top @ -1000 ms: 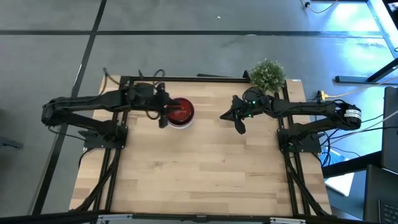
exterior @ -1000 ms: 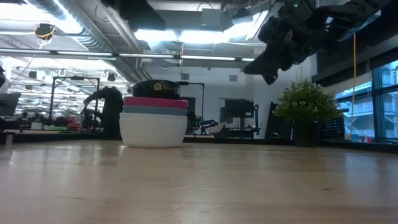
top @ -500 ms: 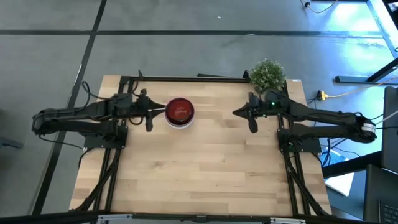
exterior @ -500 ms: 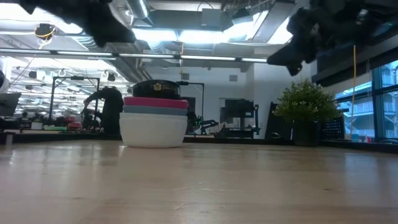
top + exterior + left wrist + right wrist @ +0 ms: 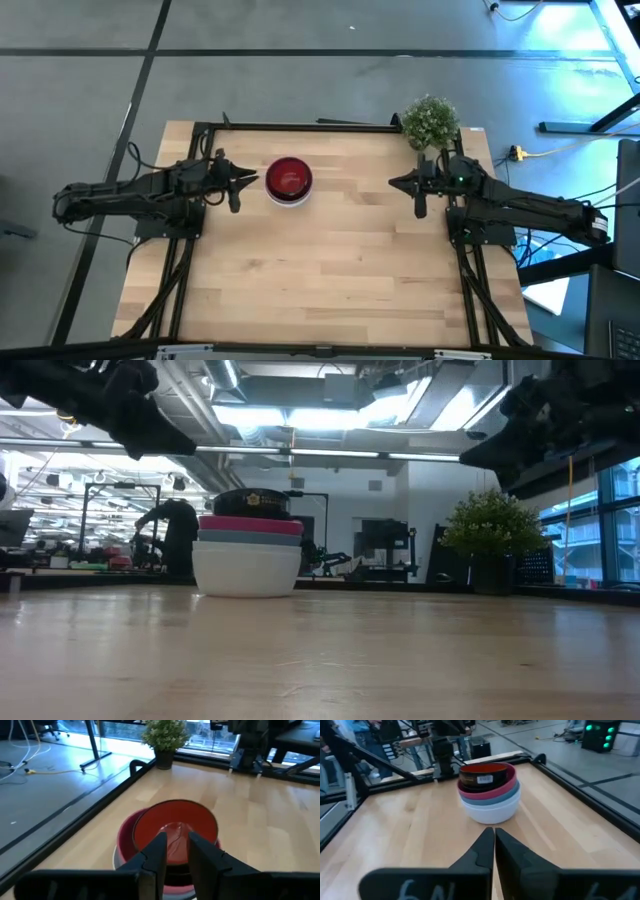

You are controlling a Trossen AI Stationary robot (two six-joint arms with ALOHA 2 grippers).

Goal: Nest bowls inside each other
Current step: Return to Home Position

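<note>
Nesting judged done: bowls [image 5: 489, 795] are stacked as one; left gripper [image 5: 177, 842] slightly parted, right gripper [image 5: 494, 834] pressed together, nothing held.

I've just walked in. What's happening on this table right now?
The bowls sit nested in one stack toward the far side of the table. The red bowl is on top, then the pink bowl, the blue bowl and the white bowl at the bottom. Neither arm holds anything. The left gripper hangs just left of the stack, fingers slightly apart. The right gripper, shut, hangs off to the right, near the plant.
</note>
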